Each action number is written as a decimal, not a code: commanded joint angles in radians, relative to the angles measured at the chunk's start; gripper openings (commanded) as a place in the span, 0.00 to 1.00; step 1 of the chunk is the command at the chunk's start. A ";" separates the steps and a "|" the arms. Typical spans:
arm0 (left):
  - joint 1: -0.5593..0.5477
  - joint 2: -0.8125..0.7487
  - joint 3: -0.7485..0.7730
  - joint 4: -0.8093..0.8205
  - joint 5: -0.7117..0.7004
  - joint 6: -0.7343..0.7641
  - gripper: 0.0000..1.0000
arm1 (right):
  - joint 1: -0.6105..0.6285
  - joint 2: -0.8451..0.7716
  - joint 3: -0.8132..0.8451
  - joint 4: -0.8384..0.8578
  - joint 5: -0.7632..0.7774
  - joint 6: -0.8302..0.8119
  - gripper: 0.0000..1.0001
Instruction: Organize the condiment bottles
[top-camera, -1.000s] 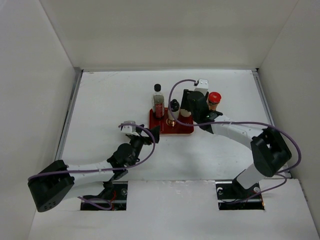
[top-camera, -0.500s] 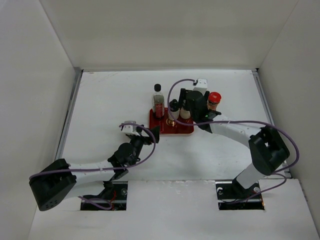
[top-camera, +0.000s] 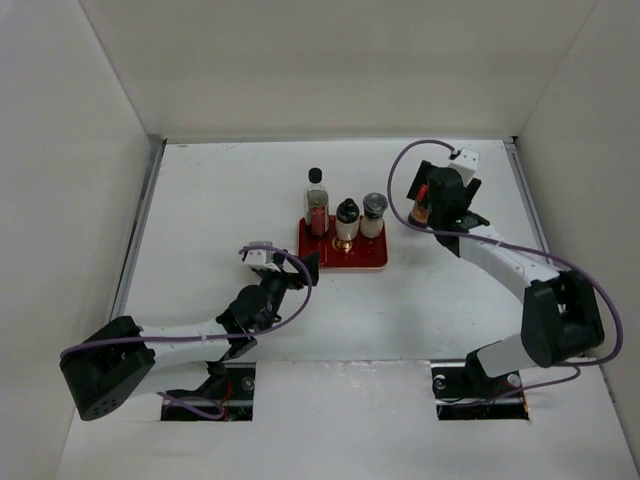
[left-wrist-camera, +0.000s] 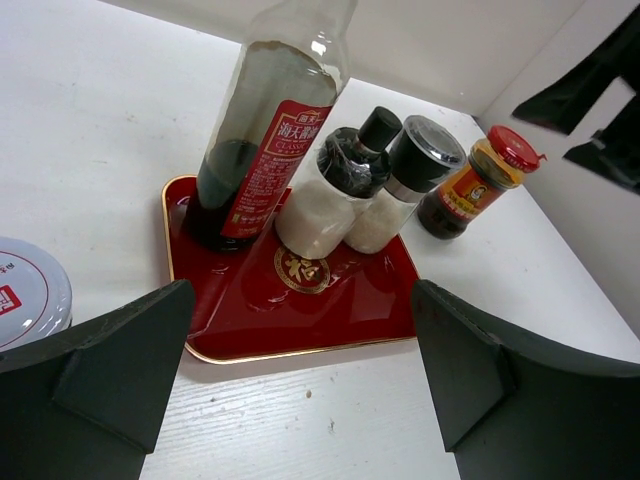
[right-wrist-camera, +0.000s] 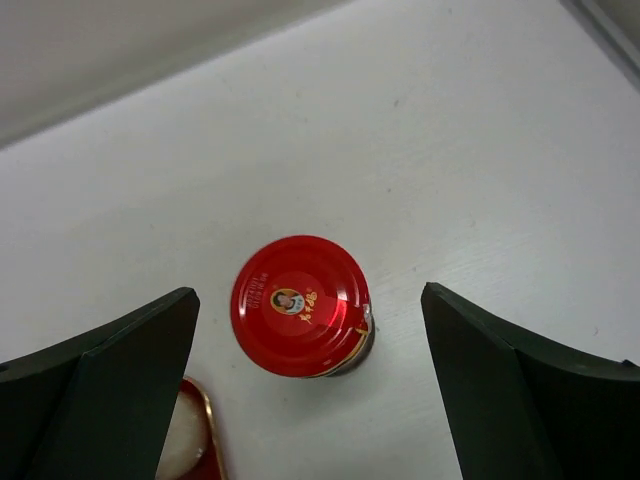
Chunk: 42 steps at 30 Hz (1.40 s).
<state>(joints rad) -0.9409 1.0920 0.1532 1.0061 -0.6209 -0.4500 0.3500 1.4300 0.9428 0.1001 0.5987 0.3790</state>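
The tall clear black-capped bottle, the short black-capped bottle and the grey-lidded bottle stand on the red tray. The red-capped jar stands on the table right of the tray. My right gripper hangs open above it, its fingers either side of the red lid and not touching. My left gripper is open and empty just in front of the tray. The short white-lidded jar sits on the table at its left.
White walls close in the table on the left, back and right. In the left wrist view the red-capped jar stands clear of the tray's right corner, with the right gripper's dark fingers beyond it. The tray's corner shows bottom left in the right wrist view.
My right gripper has left the grey-lidded bottle standing on the tray and moved right and back, over the red-capped jar. The left arm has stayed put.
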 joint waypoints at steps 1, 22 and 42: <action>0.007 0.003 0.042 0.051 0.004 -0.009 0.90 | 0.000 0.069 0.076 -0.080 -0.094 -0.022 1.00; 0.011 0.014 0.042 0.051 0.000 -0.009 0.90 | 0.083 -0.106 -0.074 -0.002 0.010 -0.042 0.49; 0.006 -0.012 0.039 0.048 -0.010 -0.006 0.89 | 0.456 0.038 0.045 0.176 0.006 0.001 0.53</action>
<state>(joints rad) -0.9363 1.0927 0.1623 1.0065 -0.6235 -0.4503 0.8005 1.4620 0.9024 0.0593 0.5800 0.3904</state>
